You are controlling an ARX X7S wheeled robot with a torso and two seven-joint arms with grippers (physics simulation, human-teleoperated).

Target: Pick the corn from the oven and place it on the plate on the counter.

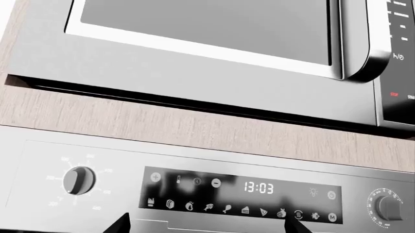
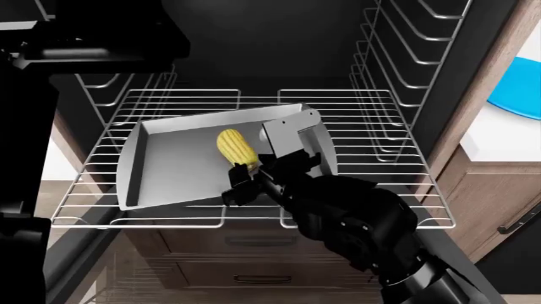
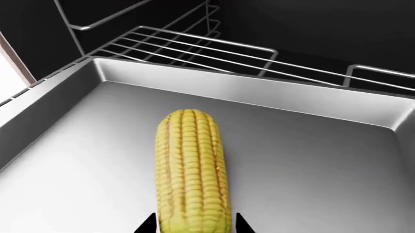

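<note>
With the right gripper point(image 2: 241, 180) closed on the near end of the corn point(image 2: 235, 146) (lying on the tray point(image 2: 169, 164) in the oven point(image 2: 253, 38)), keep the grip and lift the cob out of the tray.

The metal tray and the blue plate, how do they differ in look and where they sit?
The metal tray is grey and rectangular with raised walls; the blue plate is bright blue and round-edged, only partly in view. The tray rests skewed on the oven's wire rack and holds the corn; the plate lies on the white counter beside the oven, with nothing on its visible part. Both are plain and unmarked.
</note>
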